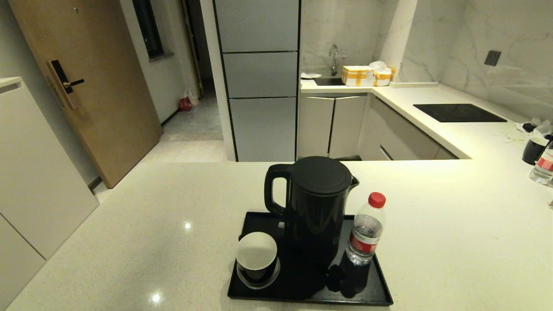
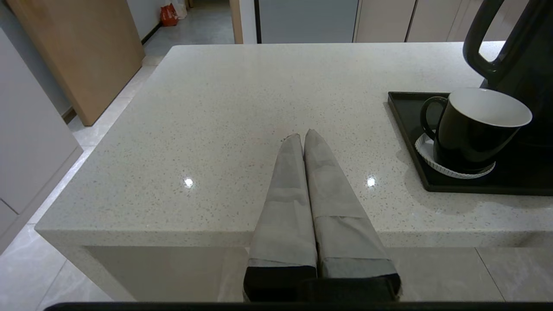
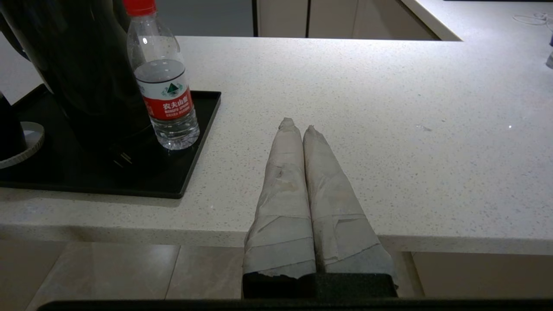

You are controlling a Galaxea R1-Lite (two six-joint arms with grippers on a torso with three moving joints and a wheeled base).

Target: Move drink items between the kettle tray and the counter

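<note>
The black kettle tray (image 1: 376, 280) lies near the front edge of the cream counter (image 1: 151, 224). On it stand the black cup (image 1: 256, 257), white inside, at its left front, and the red-capped water bottle (image 1: 365, 231) at its right. The cup (image 2: 475, 127) sits on a white saucer (image 2: 425, 149). My left gripper (image 2: 302, 136) is shut and empty over the counter's front edge, left of the tray (image 2: 404, 129). My right gripper (image 3: 298, 125) is shut and empty, right of the tray (image 3: 190, 151) and the bottle (image 3: 162, 82). Neither gripper shows in the head view.
A tall black kettle (image 1: 317, 207) stands mid-tray between cup and bottle. At the far right counter end sit another black cup (image 1: 533, 150) and bottle (image 1: 543, 166). A black cooktop (image 1: 458, 112) lies on the side counter. Bare counter (image 3: 389, 108) spreads right of the tray.
</note>
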